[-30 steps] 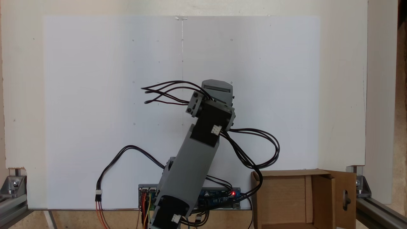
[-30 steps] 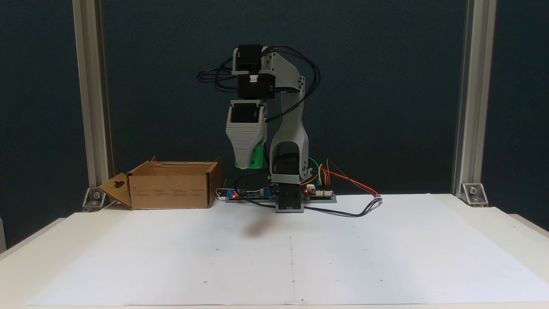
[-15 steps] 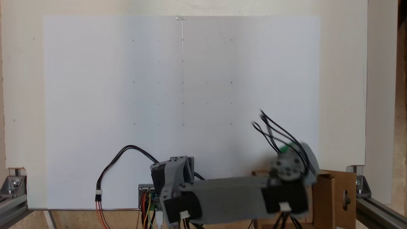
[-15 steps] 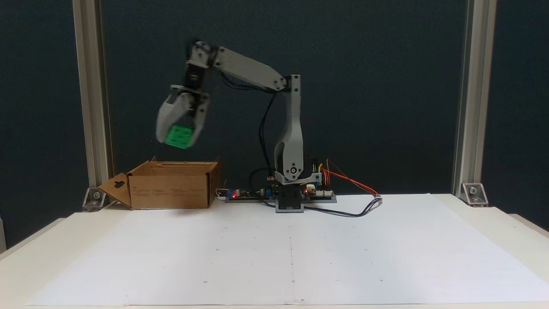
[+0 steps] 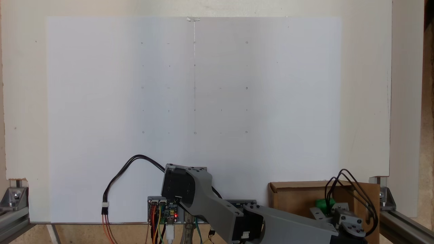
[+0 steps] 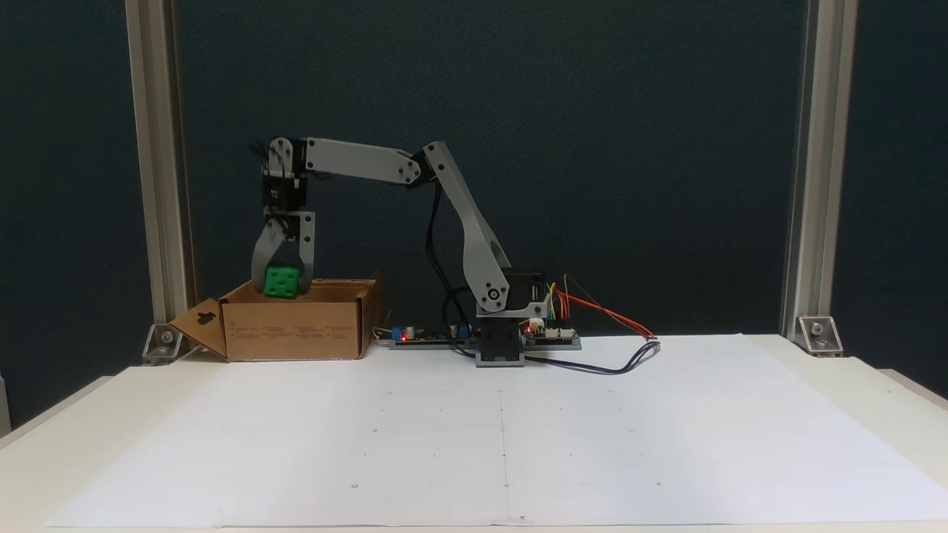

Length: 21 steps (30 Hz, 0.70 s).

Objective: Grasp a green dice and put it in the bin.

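The green dice is a small bright green cube held between the grey fingers of my gripper, which is shut on it. It hangs right at the top rim of the bin, a brown cardboard box with upright flaps at the back left of the table. From above, the green dice shows as a green patch over the bin, beside my wrist and its black cables. My arm reaches out level from its base toward the box, with the gripper pointing down.
The arm's base and circuit boards with coloured wires stand at the back middle. A large white paper sheet covers the table. Aluminium posts stand at both back corners. A side flap with a handle hole hangs out from the box.
The arm has swung from the table's middle over to the box and lowered, carrying the dice from above the table to the box's rim.
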Each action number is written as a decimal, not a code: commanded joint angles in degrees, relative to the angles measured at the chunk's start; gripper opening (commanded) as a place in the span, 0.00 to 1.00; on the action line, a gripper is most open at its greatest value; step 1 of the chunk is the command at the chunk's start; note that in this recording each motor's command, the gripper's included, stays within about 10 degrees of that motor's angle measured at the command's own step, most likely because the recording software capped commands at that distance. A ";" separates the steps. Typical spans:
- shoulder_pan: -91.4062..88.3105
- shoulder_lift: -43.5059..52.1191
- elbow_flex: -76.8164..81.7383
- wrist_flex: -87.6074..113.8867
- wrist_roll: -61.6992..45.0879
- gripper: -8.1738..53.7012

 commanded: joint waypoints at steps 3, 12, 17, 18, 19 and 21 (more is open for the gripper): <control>2.99 0.00 -3.25 1.14 -4.75 0.32; 3.25 -0.97 -0.88 0.79 -4.57 0.78; 0.00 7.82 -1.05 -0.35 0.53 0.84; -1.76 9.84 -1.05 -0.44 2.02 0.86; -3.69 11.78 -1.14 -0.62 3.87 0.87; -9.58 15.38 -1.14 -0.79 6.94 0.87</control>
